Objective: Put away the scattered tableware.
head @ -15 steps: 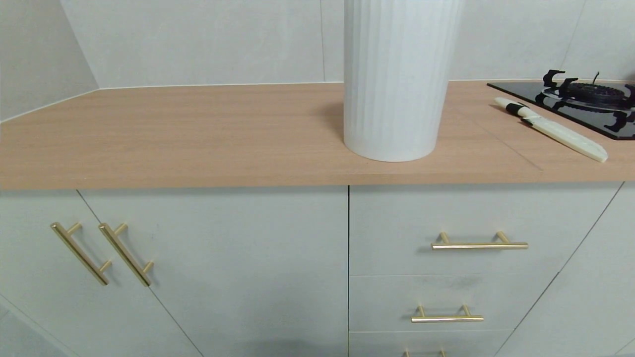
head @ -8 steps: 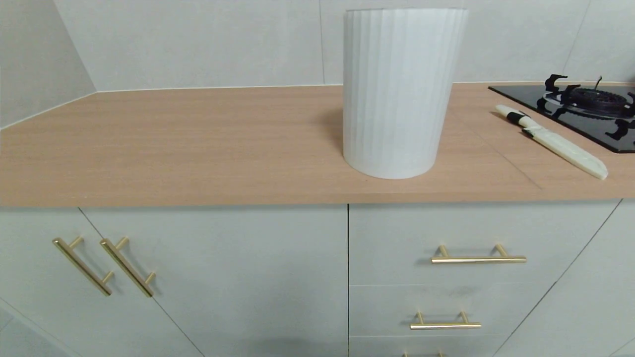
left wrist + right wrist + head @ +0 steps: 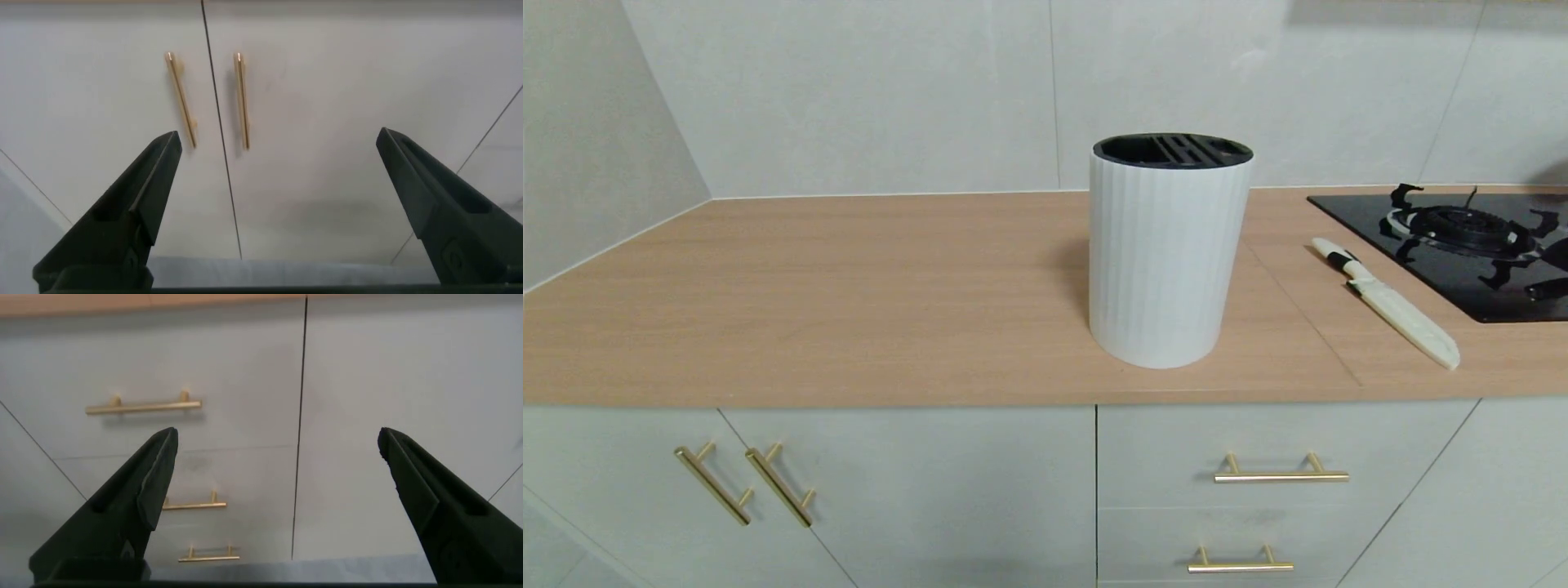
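Observation:
A white ribbed knife holder (image 3: pixel 1168 257) with a black slotted top stands near the front edge of the wooden counter (image 3: pixel 849 302). To its right a cream knife (image 3: pixel 1388 302) with a black band on its handle lies flat on the counter, blade toward the front edge, beside the hob. My left gripper (image 3: pixel 274 151) is open with nothing between its fingers and faces the cupboard doors below the counter. My right gripper (image 3: pixel 278 445) is open too, facing the drawer fronts.
A black gas hob (image 3: pixel 1462 245) sits at the counter's right end. Below are cupboard doors with two gold bar handles (image 3: pixel 743 486) on the left and drawers with gold handles (image 3: pixel 1282 474) on the right. Tiled walls close off the back and left.
The head view has lifted and drawn back, so the holder's black top and more of the wall now show. The holder and knife keep their places on the counter.

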